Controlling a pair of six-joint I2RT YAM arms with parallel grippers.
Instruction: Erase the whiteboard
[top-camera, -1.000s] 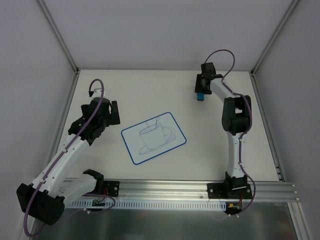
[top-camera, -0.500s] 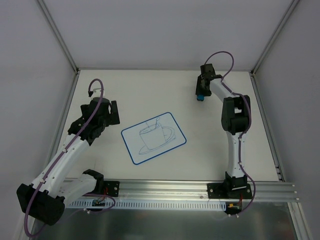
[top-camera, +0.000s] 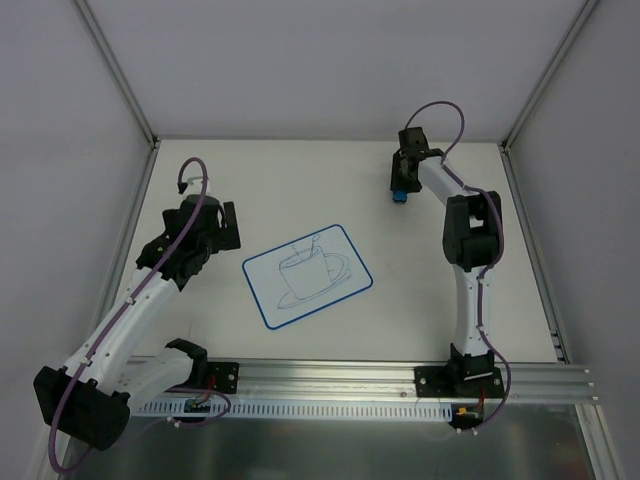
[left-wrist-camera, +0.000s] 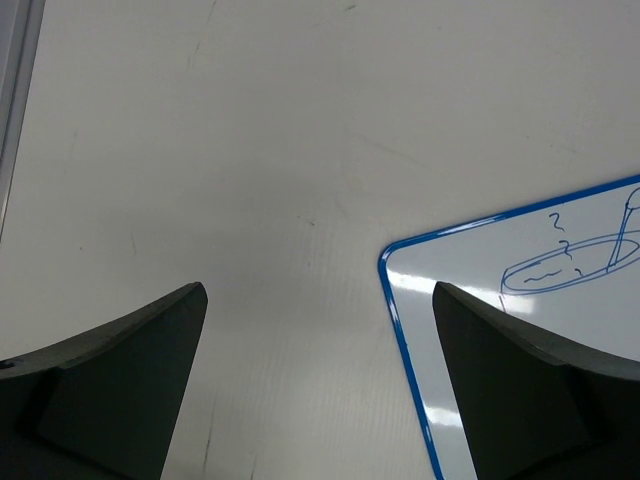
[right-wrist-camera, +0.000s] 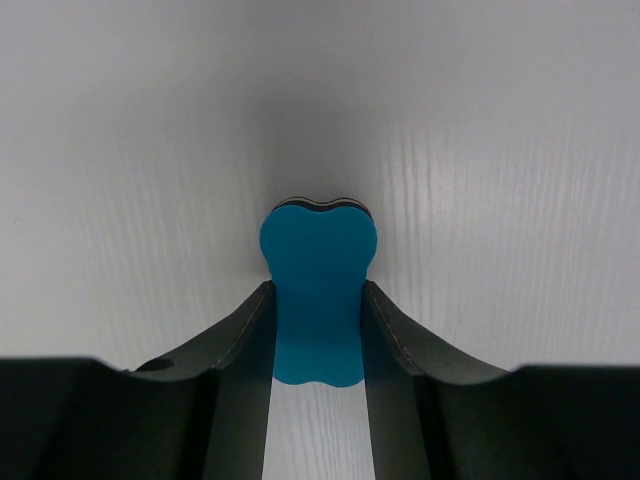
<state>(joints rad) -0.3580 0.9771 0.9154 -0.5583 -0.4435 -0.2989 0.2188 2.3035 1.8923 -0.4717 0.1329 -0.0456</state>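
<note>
On my overhead feed the whiteboard (top-camera: 307, 275) lies flat near the middle of the surface (top-camera: 420, 290), a touch toward 7 o'clock. It is skewed, so its long edges run up toward 2 o'clock. It has a thin blue border and rounded corners, and the blue cup-and-saucer line drawing (top-camera: 310, 270) on it is unwiped.

The left fingers (top-camera: 232, 225) sit just off the board at its 9 o'clock, apart from it. On the left wrist feed they (left-wrist-camera: 110, 400) are spread wide with nothing but bare surface between them. One rounded corner of the whiteboard (left-wrist-camera: 520, 340) comes in at 4 o'clock beside the right-hand finger, with part of the cup's rim on it.

The right fingers (top-camera: 400, 180) are out toward 1 o'clock on the surface, close to the back edge and well apart from the board. On the right wrist feed they (right-wrist-camera: 230, 380) are drawn in narrow, pressed against both sides of a bright-blue eraser (right-wrist-camera: 318, 240). Its waisted end sticks out past the tips toward 12 o'clock, with a dark layer along the far edge. I cannot tell from here whether the eraser is touching the surface.
</note>
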